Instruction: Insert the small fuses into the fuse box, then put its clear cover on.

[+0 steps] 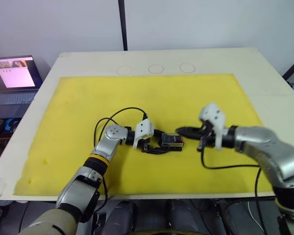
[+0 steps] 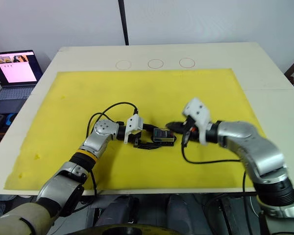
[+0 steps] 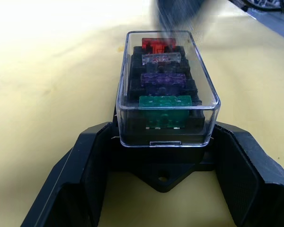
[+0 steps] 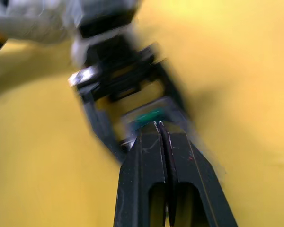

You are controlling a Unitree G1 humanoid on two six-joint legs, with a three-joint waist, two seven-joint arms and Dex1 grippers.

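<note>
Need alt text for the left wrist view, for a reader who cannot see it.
A clear cover sits over the black fuse box on the yellow mat, with red, pale, purple and green fuses in a row inside. The left gripper has its black fingers spread either side of the box's near end.

We see two silver-grey metal arms, the left arm (image 1: 95,161) with a yellow-and-black band, each carrying a white plastic wrist block and looping black cables. Both end in black plastic fingers (image 3: 85,179).

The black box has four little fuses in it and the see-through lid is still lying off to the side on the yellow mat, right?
Not quite. The four fuses are in the fuse box, but the clear cover is already on it, not beside it on the mat. The left wrist view shows this.
</note>
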